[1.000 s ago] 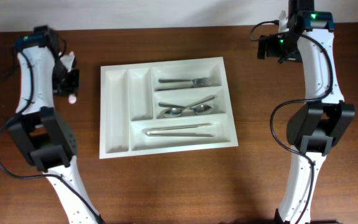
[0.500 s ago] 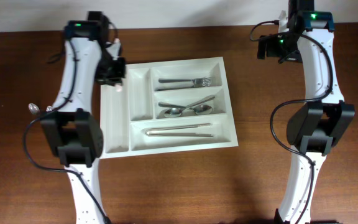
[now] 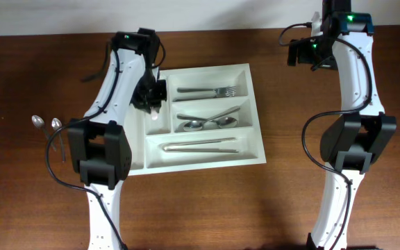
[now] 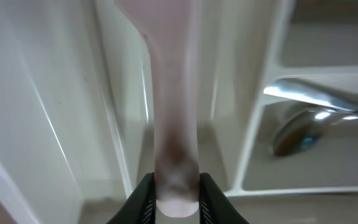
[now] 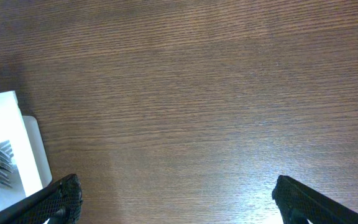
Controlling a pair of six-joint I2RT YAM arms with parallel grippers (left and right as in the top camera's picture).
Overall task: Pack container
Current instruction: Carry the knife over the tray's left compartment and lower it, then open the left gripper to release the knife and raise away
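**Lowering a pale utensil into the narrow slot**

The left gripper (image 4: 177, 199) is pinching the end of a pale, flat utensil (image 4: 174, 124), its jaws nearly together around it. It is hanging the utensil over the inner narrow slot of the tray (image 3: 157, 123). The far end is blurring out, so what kind of utensil it is cannot be told. The tray is lying mid-table and is already carrying forks (image 3: 214, 90), spoons (image 3: 207, 123) and knives (image 3: 200, 146) in its wide compartments. The right gripper (image 5: 176, 193) is waiting wide open and empty over bare wood, well apart from the tray.

The step is probably calling for alignment more than force. The utensil should be running along the slot, between its two walls. It should be going down until its far end is resting on the floor, and only then should the jaws be letting go. The wall beside the spoons is close, so drifting that way is risking a snag or a drop into the wrong compartment. Two loose spoons (image 3: 38, 121) are lying on the table, left of the tray.
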